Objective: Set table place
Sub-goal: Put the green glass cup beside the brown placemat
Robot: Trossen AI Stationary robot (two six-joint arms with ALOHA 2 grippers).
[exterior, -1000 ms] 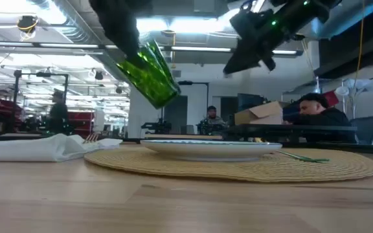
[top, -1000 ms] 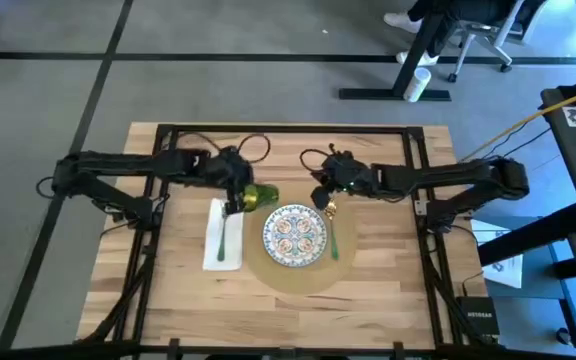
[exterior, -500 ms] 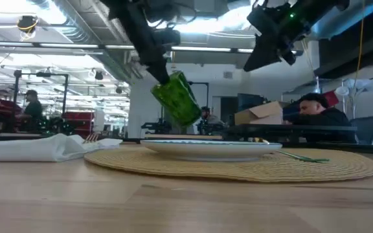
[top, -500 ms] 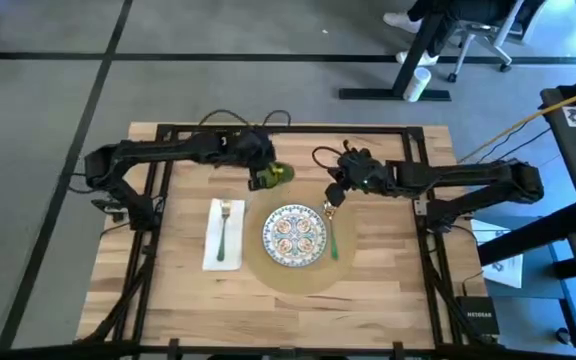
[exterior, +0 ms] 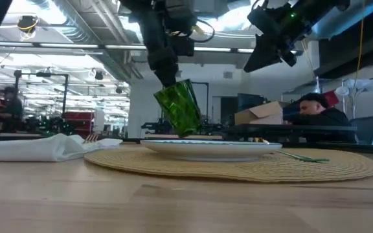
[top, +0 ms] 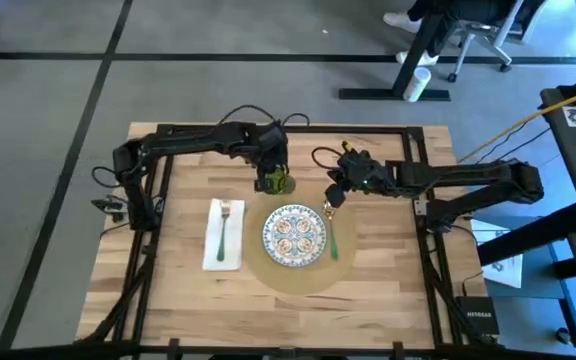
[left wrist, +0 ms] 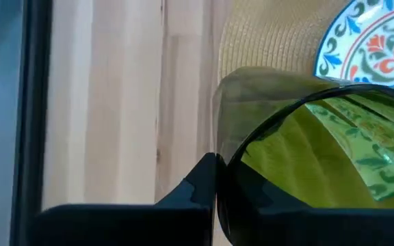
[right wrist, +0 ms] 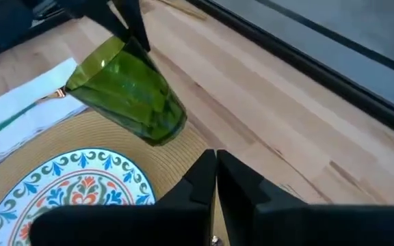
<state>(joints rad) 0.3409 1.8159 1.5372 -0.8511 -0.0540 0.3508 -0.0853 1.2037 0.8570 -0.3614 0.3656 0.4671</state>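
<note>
A green glass point(exterior: 180, 109) hangs tilted over the far left edge of the round tan placemat point(top: 258, 265), with my left gripper point(top: 271, 176) shut on it. On the placemat sit a patterned plate point(top: 295, 236) and, to its right, a green-handled utensil point(top: 334, 242). My right gripper point(right wrist: 215, 164) hovers shut above the placemat's far right edge, holding nothing. A white napkin point(top: 211, 250) with a green-handled fork point(top: 224, 230) lies left of the placemat on the wooden table point(top: 388, 290). My left gripper holds the glass by its rim wall point(left wrist: 219, 137), one finger point(left wrist: 200, 183) outside and the other seemingly inside. The fingers come from above, slanting down. The glass hangs below them, tilted, base down and toward the plate; whether the base touches the table cannot be told.
The table's black frame runs along the far edge just behind both grippers. Bare wood lies near the front edge and to the right of the placemat. People and desks show in the room beyond the table.
My left gripper has carried the glass from beside the napkin toward the table's far edge and rightward, then down to the placemat's far left edge. The glass has turned from steeply tipped to closer to upright. My right gripper has drawn back slightly to the right and up.
</note>
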